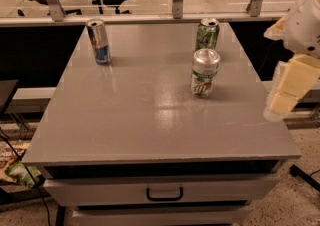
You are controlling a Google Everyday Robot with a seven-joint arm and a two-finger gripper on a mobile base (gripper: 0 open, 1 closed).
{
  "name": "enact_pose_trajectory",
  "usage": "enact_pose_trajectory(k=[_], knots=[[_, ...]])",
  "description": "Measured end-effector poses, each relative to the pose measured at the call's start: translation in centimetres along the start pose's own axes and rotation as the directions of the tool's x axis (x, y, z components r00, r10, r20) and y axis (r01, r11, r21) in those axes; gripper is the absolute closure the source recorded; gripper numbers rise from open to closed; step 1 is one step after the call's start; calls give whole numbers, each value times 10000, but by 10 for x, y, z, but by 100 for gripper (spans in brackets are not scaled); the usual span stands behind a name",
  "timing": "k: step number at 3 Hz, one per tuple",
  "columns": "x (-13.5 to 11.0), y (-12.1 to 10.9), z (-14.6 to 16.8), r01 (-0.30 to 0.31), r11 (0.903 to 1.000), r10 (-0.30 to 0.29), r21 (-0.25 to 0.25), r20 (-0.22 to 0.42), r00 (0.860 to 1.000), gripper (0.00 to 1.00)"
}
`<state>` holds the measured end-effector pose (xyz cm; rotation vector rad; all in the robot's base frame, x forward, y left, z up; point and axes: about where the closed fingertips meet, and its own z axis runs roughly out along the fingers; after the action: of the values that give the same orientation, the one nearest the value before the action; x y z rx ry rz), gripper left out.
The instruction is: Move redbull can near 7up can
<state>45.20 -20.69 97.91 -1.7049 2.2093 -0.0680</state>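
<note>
Gripper, cream-coloured, hanging beside the right edge of the grey table, nothing seen in its hold; it stands fully open; 7up can, upright, nearest item to the gripper, to its left toward table centre; redbull can, upright, well apart from the gripper, far left and further back; dark-green can, upright, near the 7up can, behind it

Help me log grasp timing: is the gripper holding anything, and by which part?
Nothing is held. The gripper hangs off the right edge of the table, apart from the redbull can, which stands at the far left.
</note>
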Motion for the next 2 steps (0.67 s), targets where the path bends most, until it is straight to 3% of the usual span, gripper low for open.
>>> enact_pose_trajectory(k=[2], knots=[[-85, -85, 29, -706, 9969, 662, 340, 1169, 9909, 0]])
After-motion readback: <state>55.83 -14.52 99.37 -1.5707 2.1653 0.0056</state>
